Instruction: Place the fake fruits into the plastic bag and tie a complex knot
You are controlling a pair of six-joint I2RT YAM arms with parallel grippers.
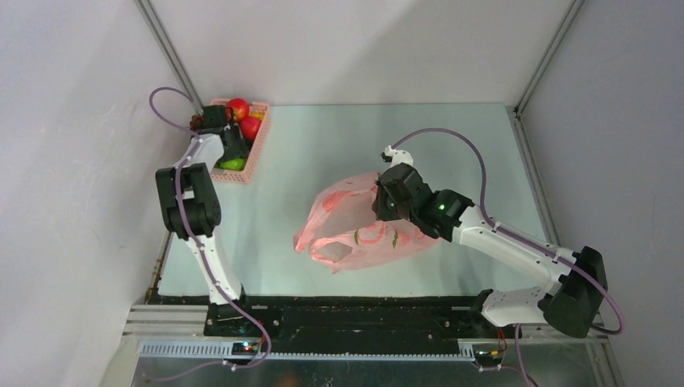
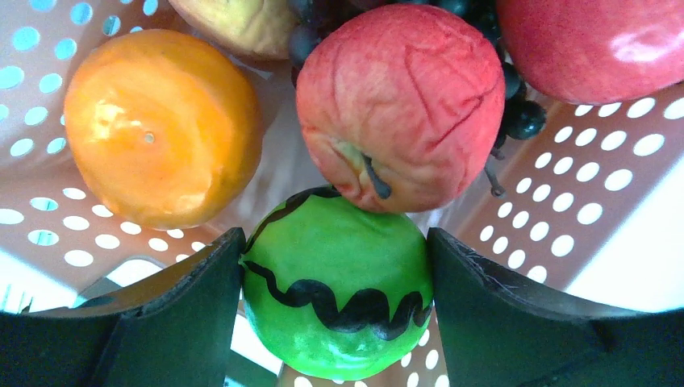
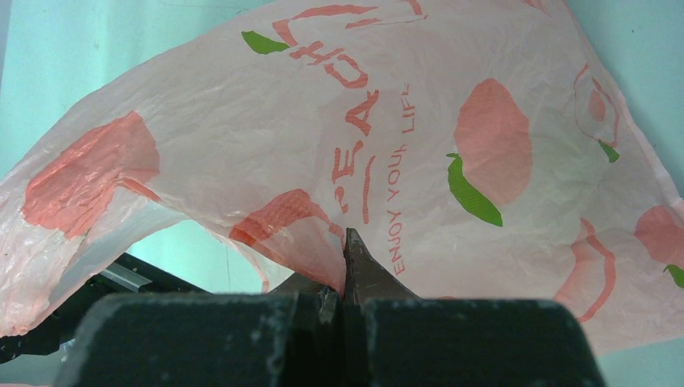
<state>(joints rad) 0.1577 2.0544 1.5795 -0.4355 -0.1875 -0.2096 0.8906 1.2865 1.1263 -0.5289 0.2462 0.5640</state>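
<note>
At basket [image 2: 597, 201] edge, L hand [image 2: 335, 246] grips green watermelon [image 2: 339, 322] — R hand [image 3: 345, 266], bag [image 3: 242, 145].

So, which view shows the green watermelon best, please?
Left wrist: the green watermelon sits large between the left gripper's fingers. Top external shows only a green sliver in the basket; right wrist shows none.

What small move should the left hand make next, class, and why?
Probably a lift straight up. The left hand appears to press its fingers against both sides of the glossy green plastic watermelon in the pink perforated basket. A wrinkled red apple leans on its top, so rising slowly seems wise. The right hand pinches the translucent pink peach-print plastic bag, ready to receive it.
</note>
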